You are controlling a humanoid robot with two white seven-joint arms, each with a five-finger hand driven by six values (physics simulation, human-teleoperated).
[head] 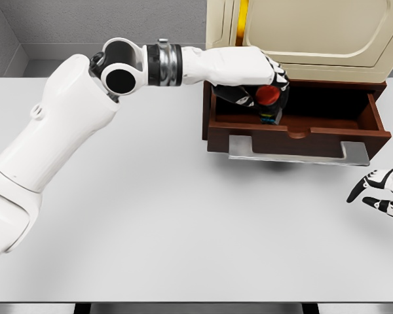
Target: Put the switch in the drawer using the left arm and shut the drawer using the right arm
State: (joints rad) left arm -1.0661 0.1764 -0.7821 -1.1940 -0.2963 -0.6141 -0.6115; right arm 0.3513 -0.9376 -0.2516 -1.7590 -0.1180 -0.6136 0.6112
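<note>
Left arm (46, 157) fills the near left, big white links coming in from the lower left and reaching across the table (183, 229) to the drawer (301, 134). Left hand (262, 85) sits over the drawer's left end, fingers curled around the switch (270, 98); red top visible, a bit of blue/green below it, rest hidden by the fingers. Switch is inside the drawer opening, low in the left part; can't tell if it touches the drawer floor.

Drawer is pulled out, dark brown wood, grey handle (298, 152) along the front edge. It comes out of a cream cabinet (308, 33) at the back right.

Right hand (380, 190) shows at the right edge, near the table surface, just below and right of the drawer front, apart from it. Fingers spread and relaxed, holding nothing
</note>
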